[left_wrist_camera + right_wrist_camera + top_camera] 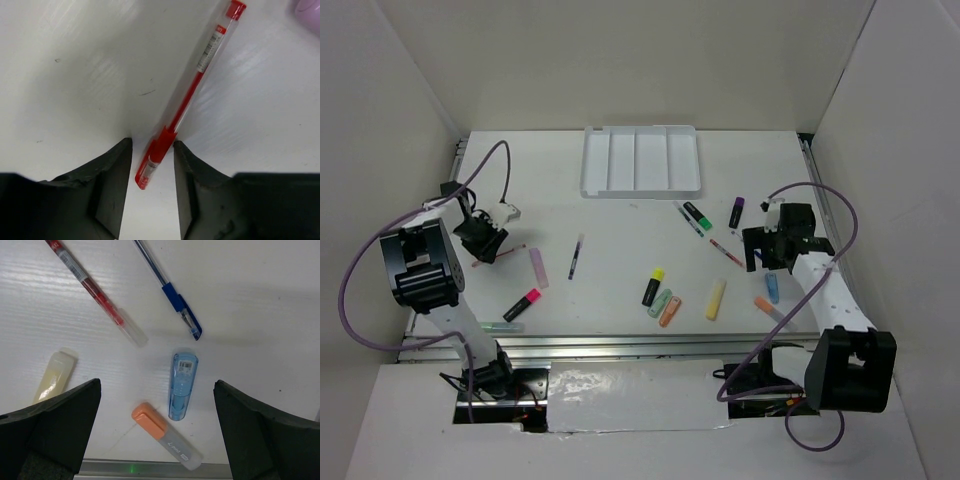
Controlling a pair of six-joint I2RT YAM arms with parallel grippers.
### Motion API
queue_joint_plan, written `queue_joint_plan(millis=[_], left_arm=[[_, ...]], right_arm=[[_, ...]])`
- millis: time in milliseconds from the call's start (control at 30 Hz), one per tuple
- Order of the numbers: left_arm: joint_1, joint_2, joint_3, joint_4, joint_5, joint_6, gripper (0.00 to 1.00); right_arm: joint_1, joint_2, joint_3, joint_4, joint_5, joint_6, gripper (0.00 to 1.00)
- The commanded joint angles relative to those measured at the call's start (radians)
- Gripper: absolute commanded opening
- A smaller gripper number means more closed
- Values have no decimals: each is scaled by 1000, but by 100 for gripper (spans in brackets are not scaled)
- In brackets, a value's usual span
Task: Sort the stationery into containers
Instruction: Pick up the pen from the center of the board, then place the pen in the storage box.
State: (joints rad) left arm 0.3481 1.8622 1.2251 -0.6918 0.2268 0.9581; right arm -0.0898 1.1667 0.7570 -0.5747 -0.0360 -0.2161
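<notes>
Red pen point(192, 90) lying diagonal, tip between fingers of left gripper point(151, 150) (parted, not clamped), right gripper point(157, 395) spread wide

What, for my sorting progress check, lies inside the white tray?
Nothing visible: all four compartments of the white tray show only bare floor. Nothing overhangs or covers it.

White table point(620, 225) amid plain, evenly lit white walls point(650, 60)

Scattered stationery point(716, 298), white four-compartment tray point(620, 160) beyond
</notes>
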Motion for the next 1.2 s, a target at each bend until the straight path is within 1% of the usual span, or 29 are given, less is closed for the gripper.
queue_joint_plan(millis=[0, 33, 200, 300, 367, 400, 467, 500, 567, 600, 633, 700, 733, 767, 800, 833, 900, 933, 967, 1000, 1033, 1067, 1100, 1133, 1167], left_arm=[[-26, -6, -67, 34, 26, -35, 49], [-34, -11, -91, 40, 19, -38, 48], [-58, -40, -145, 61, 5, -62, 33], [-63, -57, -167, 55, 19, -78, 25], [-66, -70, -165, 34, 28, -90, 20], [-67, -74, -161, 25, 42, -94, 14], [-67, -83, -122, -20, 60, -119, 8], [-67, -83, -102, -43, 87, -130, 3], [-67, -81, -11, -122, 132, -175, 0], [-70, -80, 28, -150, 182, -197, 0], [-77, -78, 109, -176, 204, -222, 0], [-104, -66, 192, -238, 247, -310, 0], [-115, -57, 279, -258, 291, -382, 0], [-132, -49, 321, -285, 313, -413, 0], [-164, -40, 359, -297, 334, -451, 0], [-181, -28, 434, -301, 371, -523, 0], [-233, -21, 528, -273, 408, -600, 0], [-251, -24, 549, -240, 411, -712, 0], [-273, -24, 569, -197, 382, -790, 0], [-325, -24, 606, -102, 320, -947, 0], [-340, -21, 632, -68, 167, -1032, 0], [-416, -20, 655, -39, 99, -1076, 0], [-441, -11, 694, 12, 48, -1134, 0], [-461, 0, 712, 37, -5, -1153, 0], [-492, 33, 762, 61, -18, -1176, 0]], right_arm=[[-7, -59, 65, -22, -2, 21, 100], [-8, -68, 73, -24, -7, 26, 100], [-8, -148, 67, -2, -48, 57, 100], [-8, -202, 22, 12, -70, 67, 100], [-8, -241, 2, 28, -62, 67, 100], [-11, -249, -7, 32, -61, 66, 100], [-21, -259, -4, 26, -67, 66, 100], [-22, -259, 4, 24, -68, 66, 100], [-25, -253, 5, 27, -74, 69, 100], [-27, -249, 2, 29, -77, 67, 100], [-27, -242, 2, 27, -84, 69, 100], [-33, -237, -4, 32, -90, 70, 100], [-34, -231, -7, 33, -96, 70, 100], [-42, -228, -5, 33, -99, 70, 100], [-45, -225, -5, 32, -102, 70, 100], [-50, -219, -4, 30, -105, 70, 100], [-57, -213, -5, 30, -108, 69, 100], [-59, -211, -5, 27, -110, 67, 100], [-60, -210, -4, 27, -111, 67, 100], [-65, -210, -4, 29, -111, 67, 100], [-67, -210, -5, 30, -110, 67, 100], [-68, -210, -5, 30, -110, 69, 100], [-70, -208, -5, 30, -108, 69, 100], [-71, -206, -4, 30, -108, 69, 100], [-73, -205, -2, 30, -107, 69, 100]])
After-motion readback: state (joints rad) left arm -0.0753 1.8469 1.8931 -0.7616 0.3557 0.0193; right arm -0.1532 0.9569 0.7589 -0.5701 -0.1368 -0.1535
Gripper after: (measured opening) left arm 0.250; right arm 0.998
